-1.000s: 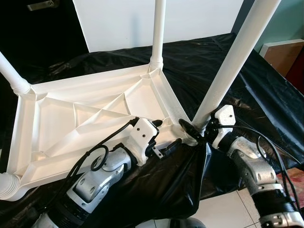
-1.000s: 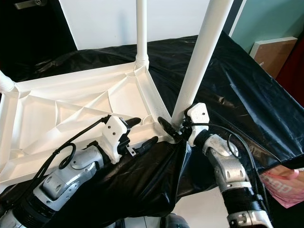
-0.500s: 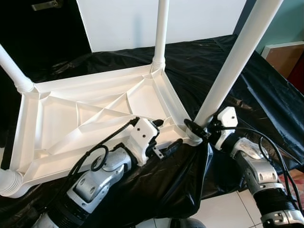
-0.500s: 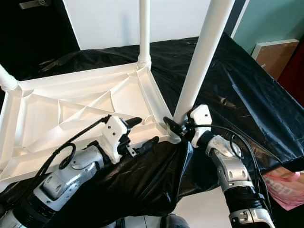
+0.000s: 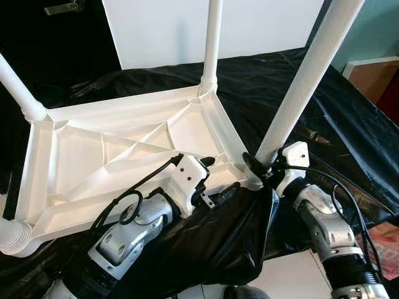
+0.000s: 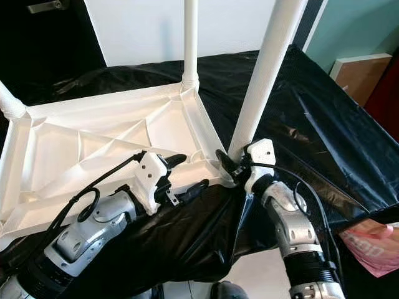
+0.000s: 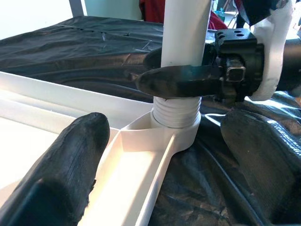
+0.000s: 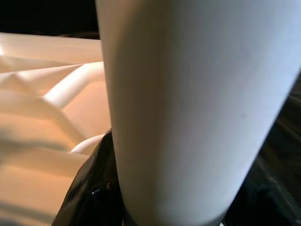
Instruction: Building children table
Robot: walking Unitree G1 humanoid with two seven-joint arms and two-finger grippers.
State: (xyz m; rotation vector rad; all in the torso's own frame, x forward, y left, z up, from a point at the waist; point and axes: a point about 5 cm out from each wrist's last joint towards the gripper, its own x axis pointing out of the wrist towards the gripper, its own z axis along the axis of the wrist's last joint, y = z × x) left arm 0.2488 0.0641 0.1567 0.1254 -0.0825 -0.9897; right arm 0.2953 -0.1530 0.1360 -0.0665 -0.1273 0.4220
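- A work surface draped in wrinkled black plastic sheeting (image 5: 293,93) carries the job; the sheet hangs over the near edge in loose folds.
- Behind it stands a white wall panel (image 5: 168,31), with a dark area to the left and a teal wall at the far right.
- Pale floor tiles (image 5: 293,277) show below the near edge, and a brown board (image 5: 374,71) leans by the right side.
- A pink printed item (image 6: 371,249) lies low at the right, past the sheet's edge.
- The white plastic table top (image 5: 118,156) lies upside down on the sheet, ribbed underside up, its near long rim along the surface's near edge.
- Legs stand up from the corners: the far leg (image 5: 212,43) at the far right corner, a left leg (image 5: 15,87) at the far left corner.
- The near right leg (image 5: 299,87) is seated in its corner socket and leans up to the right.
- The right gripper (image 5: 260,170) is clamped around the base of that leg, just above the threaded collar.
- The left gripper (image 5: 212,180) has its fingers spread, one over the near rim of the table top and one outside it above the sheet, close to the right gripper.
- The right half of the sheet is bare, wrinkled plastic.
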